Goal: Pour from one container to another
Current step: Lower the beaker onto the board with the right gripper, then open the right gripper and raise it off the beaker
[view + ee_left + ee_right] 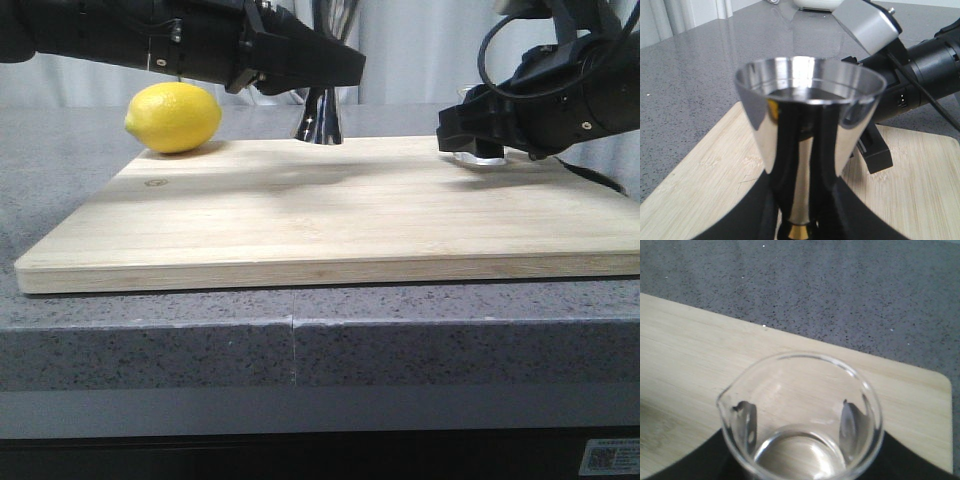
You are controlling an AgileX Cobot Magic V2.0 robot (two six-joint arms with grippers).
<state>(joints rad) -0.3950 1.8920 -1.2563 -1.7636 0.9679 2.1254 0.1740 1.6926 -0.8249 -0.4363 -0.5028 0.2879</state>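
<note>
Both vessels gripped, pour already done: left gripper clamped on steel jigger, right gripper clamped on upright glass beaker, release of the beaker remaining.

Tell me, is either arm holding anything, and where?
Left pincer grips the steel jigger near its waist; right pincer holds the glass beaker by its sides.

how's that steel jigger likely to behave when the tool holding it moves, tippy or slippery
Probably slippery: the jigger has a mirror-polished surface, and the left tool meets it at the narrow gold waist, so it might creep. Likely tippy if released, since the wide cup sits over a slim waist and a small base. It looks rigid, so a firm squeeze shouldn't deform it.
</note>
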